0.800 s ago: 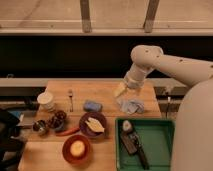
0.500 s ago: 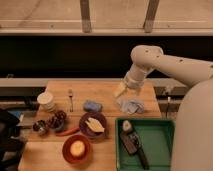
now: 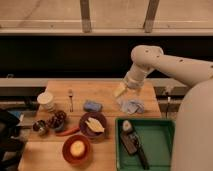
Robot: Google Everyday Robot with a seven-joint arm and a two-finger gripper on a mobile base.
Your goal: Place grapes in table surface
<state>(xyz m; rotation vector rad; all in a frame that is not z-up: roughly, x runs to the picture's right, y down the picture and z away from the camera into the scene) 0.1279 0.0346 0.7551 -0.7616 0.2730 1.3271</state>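
Evidently the grasp is not yet begun: the pincer (image 3: pixel 121 91) hangs centre-right above the counter (image 3: pixel 102 91), spread open, and must cross to the grapes (image 3: pixel 56 120) at lower left.

No writing, label, brand or number can be read anywhere here. The robot's hand (image 3: pixel 120 91) hangs over the far right of the light tan wooden bench (image 3: pixel 107 90), above a crumpled pale blue cloth (image 3: pixel 131 105).
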